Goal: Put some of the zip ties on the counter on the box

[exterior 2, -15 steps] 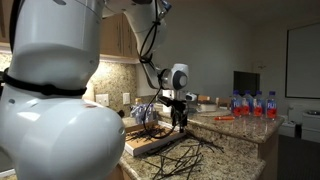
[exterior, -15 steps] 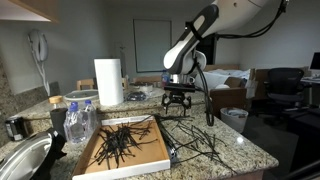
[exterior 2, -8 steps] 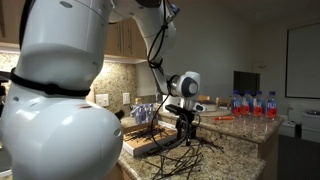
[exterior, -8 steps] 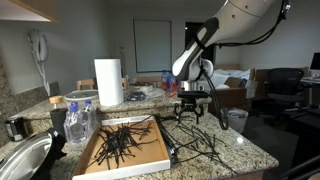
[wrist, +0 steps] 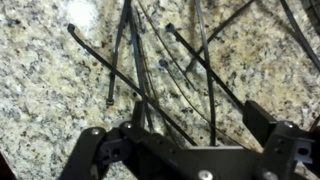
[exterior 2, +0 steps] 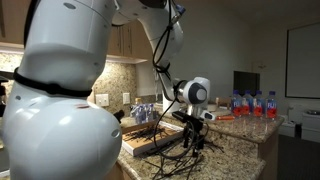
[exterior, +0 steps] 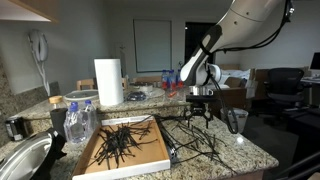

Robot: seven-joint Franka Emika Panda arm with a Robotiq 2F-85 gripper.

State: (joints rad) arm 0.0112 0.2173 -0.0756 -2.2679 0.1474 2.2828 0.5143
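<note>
Hovering over many tangled zip ties (wrist: 150, 70) on one counter (wrist: 45, 95), one tool (exterior: 200, 116), wide and empty; one box (exterior: 150, 151) nearby.

- Zip ties (exterior: 118, 142): black.
- Counter (wrist: 50, 110): speckled beige-grey granite.
- Box (exterior: 150, 152): tan, with a white rim.
- Paper towel roll (exterior: 108, 82): white.
- Robot arm (exterior 2: 60, 120): glossy white.

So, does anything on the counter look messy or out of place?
Yes: loose zip ties lie tangled and scattered on the counter beside the box, which holds another heap. The open gripper hangs above them.
</note>
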